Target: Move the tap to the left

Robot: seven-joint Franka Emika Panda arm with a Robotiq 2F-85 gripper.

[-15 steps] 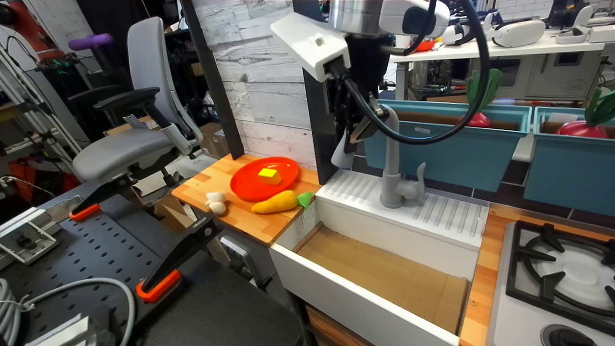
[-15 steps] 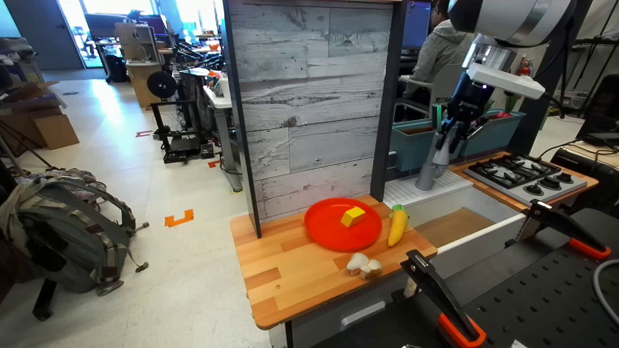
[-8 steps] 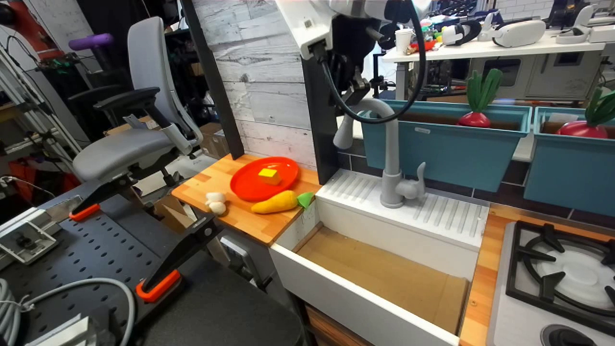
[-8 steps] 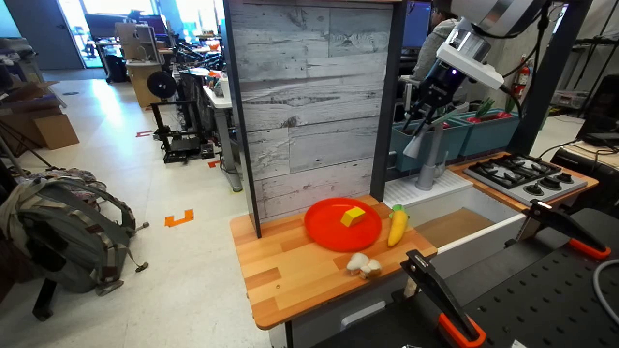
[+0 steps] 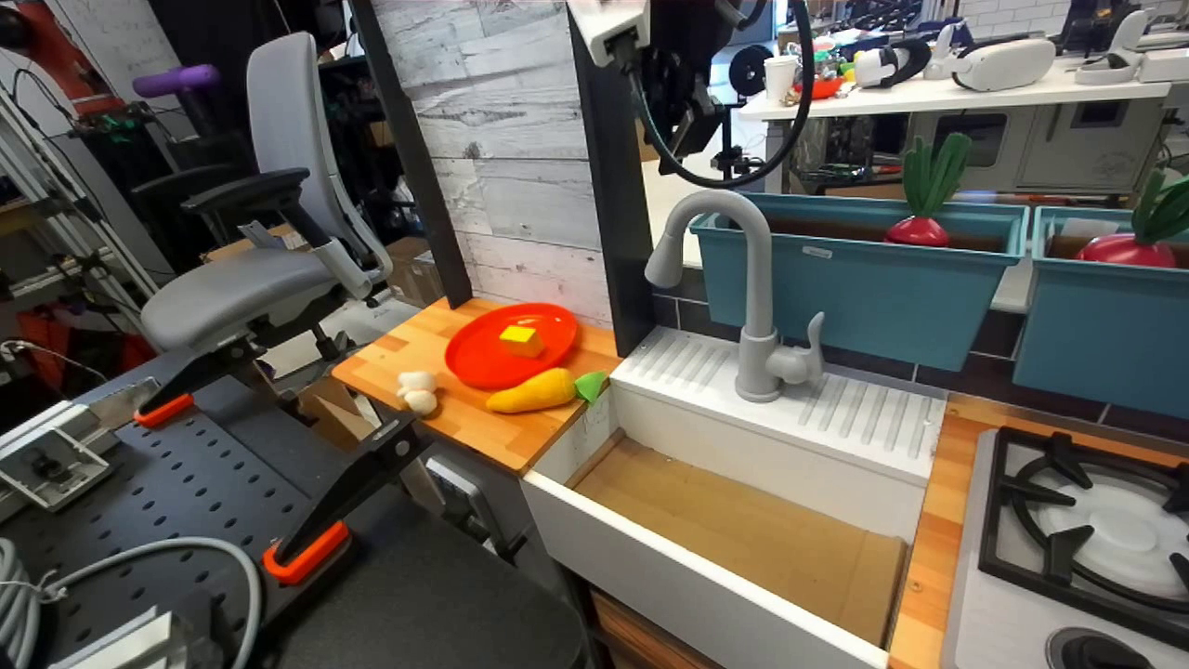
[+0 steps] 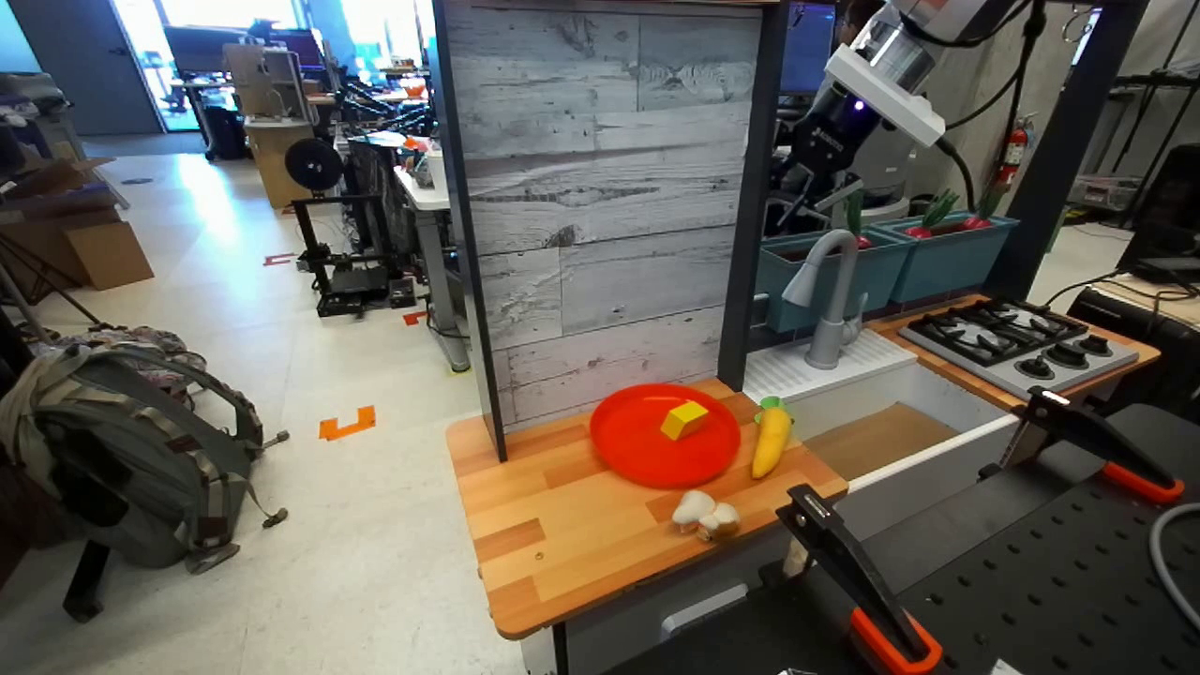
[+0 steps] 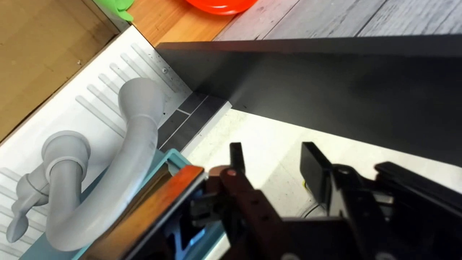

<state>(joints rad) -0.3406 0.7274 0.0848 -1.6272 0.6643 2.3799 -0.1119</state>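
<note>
The tap [image 5: 759, 279] is a grey gooseneck faucet on a round base on the white ribbed ledge behind the sink. It also stands upright in an exterior view [image 6: 829, 328], its spout pointing toward the wood-pattern panel. In the wrist view the tap [image 7: 133, 155] lies at the left, its spout over the ribbed ledge. My gripper [image 7: 272, 153] is open with nothing between its fingers, only floor showing beyond. In both exterior views the gripper [image 6: 802, 211] [image 5: 687, 135] is above the tap and apart from it. The short lever handle [image 5: 810, 358] is beside the tap's base.
A dark post [image 5: 615, 186] and wood-pattern panel [image 5: 520, 139] stand left of the tap. Teal planters [image 5: 855, 297] are behind it. The sink [image 5: 706, 576] lies in front, the stove [image 5: 1105, 520] right. A red plate [image 5: 483, 367] with a yellow block is on the counter left.
A second ago my gripper was at the spout. The spout swung toward the panel by half a second ago and has stayed there. My gripper has risen off it.
</note>
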